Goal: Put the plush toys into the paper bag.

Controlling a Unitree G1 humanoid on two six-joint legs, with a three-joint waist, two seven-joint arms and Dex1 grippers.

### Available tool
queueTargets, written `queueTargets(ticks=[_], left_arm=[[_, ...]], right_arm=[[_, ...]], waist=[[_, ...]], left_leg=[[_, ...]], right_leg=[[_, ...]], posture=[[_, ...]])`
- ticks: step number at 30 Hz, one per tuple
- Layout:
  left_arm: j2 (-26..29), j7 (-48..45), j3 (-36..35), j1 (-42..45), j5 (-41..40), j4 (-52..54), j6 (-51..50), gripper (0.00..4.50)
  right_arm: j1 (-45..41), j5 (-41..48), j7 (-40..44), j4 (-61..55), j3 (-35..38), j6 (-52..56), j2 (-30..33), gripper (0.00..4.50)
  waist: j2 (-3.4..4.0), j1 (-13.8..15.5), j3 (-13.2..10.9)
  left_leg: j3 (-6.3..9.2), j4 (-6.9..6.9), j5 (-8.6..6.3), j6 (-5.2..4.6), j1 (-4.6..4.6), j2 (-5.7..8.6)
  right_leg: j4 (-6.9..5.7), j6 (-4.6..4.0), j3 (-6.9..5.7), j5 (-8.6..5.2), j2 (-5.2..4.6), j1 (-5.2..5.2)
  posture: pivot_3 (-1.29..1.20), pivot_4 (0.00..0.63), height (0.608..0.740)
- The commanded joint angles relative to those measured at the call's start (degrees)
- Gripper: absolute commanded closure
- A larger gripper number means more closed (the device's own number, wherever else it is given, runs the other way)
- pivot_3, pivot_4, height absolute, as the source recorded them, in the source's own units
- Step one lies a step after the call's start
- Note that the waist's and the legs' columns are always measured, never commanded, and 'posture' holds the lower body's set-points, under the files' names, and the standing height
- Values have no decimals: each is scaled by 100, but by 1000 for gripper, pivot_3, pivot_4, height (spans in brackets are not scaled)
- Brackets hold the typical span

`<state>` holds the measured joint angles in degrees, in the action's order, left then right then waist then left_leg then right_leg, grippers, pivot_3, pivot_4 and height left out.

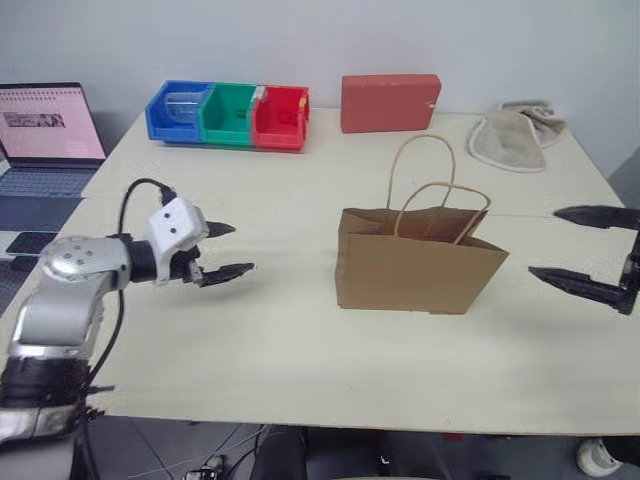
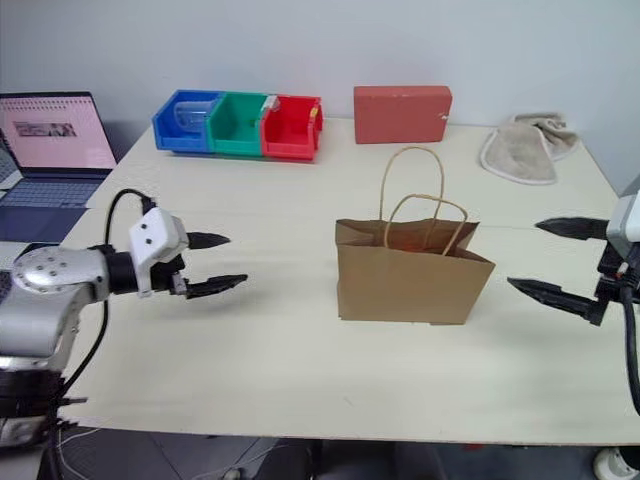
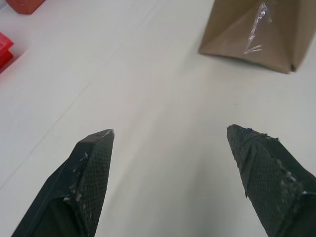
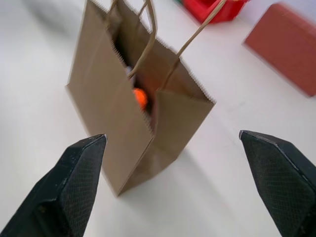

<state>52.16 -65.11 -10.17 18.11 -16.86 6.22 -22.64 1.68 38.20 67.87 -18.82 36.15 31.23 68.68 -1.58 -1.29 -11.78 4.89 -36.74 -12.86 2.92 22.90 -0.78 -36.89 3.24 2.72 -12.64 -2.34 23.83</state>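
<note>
The orange toy (image 4: 140, 98) sits inside the paper bag (image 1: 415, 265). Both tools, left tool (image 1: 226, 250) and right tool (image 1: 585, 250), are spread and empty; the job looks nearly done.

A pale wooden table (image 1: 300, 360) stands against a plain light-grey wall (image 1: 300, 40). Beyond the tabletop's left edge, an open laptop (image 1: 45, 130) glows. Grey floor (image 1: 180, 445) shows below the near edge.

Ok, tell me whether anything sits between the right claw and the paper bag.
Nothing visible does. Bare table lies between the open right claw and the upright paper bag.
</note>
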Motion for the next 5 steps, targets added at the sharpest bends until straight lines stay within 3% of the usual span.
queueTargets(ticks=[1,5], left_arm=[[325,-56,-499,-239,-470,593,-535,602],[350,50,-763,-325,-778,657,-813,602]], right_arm=[[-60,-93,595,438,320,-109,289,0],[-13,-218,978,636,297,-202,364,0]], waist=[[0,-14,0],[0,-22,0]], left_leg=[[-4,0,0,0,0,-1],[-10,-1,0,0,-6,-7]], right_leg=[[1,-3,0,-2,0,1],[0,-9,-3,-6,0,2]], posture=[[0,150,740],[0,150,740]])
